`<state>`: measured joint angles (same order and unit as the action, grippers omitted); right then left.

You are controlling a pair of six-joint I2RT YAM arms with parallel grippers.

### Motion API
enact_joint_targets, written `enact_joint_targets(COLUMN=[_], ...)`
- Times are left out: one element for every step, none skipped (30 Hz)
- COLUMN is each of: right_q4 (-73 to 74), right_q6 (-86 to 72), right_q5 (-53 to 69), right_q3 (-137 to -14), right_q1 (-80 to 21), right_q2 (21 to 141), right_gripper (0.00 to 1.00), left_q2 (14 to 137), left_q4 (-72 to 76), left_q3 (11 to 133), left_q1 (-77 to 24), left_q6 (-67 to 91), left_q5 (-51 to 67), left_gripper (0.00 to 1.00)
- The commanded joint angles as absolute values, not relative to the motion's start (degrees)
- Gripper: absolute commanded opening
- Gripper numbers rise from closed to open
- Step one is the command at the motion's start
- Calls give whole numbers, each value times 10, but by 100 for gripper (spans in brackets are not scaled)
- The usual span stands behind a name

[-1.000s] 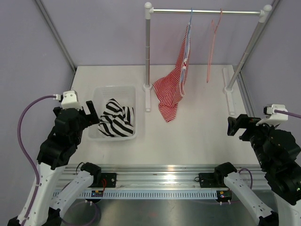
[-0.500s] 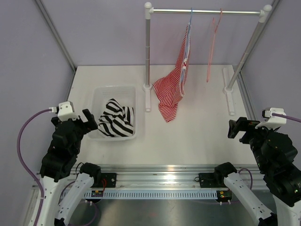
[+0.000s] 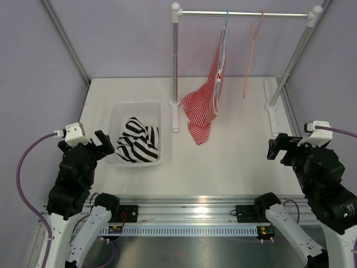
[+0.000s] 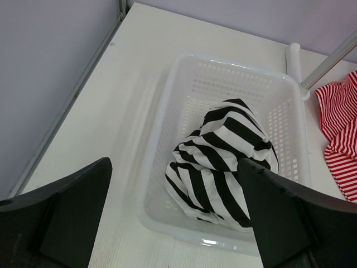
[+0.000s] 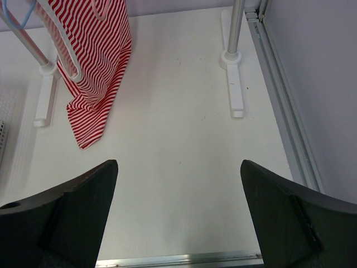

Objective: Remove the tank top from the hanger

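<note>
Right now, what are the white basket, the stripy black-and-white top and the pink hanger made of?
The white perforated basket looks like glossy moulded plastic: rigid walls with rows of holes. The black-and-white striped tank top seems soft fabric, crumpled in folds. The thin pink hanger looks like coated wire, but it is too small to tell.

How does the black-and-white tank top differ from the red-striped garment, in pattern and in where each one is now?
The tank top has wide black and white stripes; the red-striped garment has thin red and white ones. The tank top lies crumpled in the white basket, on no hanger; the red-striped garment hangs from the blue hanger on the rail. Both are soft, striped clothing.
</note>
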<state>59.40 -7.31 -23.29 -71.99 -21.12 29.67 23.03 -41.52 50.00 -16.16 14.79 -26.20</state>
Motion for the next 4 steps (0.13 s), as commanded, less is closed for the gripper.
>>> enact_joint_targets(right_q4=[564, 565, 566, 565], right_q6=[-74, -75, -74, -74], right_q5=[-242, -243, -245, -245], right_q3=[-722, -722, -723, -723], right_q1=[-215, -216, -214, -216], right_q2=[301, 303, 305, 305], right_gripper=[100, 99, 100, 99], left_q2=[230, 231, 233, 236], left_q4=[-383, -383, -383, -383], left_q3=[497, 498, 497, 497], left_q1=[-157, -156, -156, -156], left_q6=[141, 140, 140, 140], left_q5=[-270, -269, -268, -268], left_gripper=[99, 99, 99, 99])
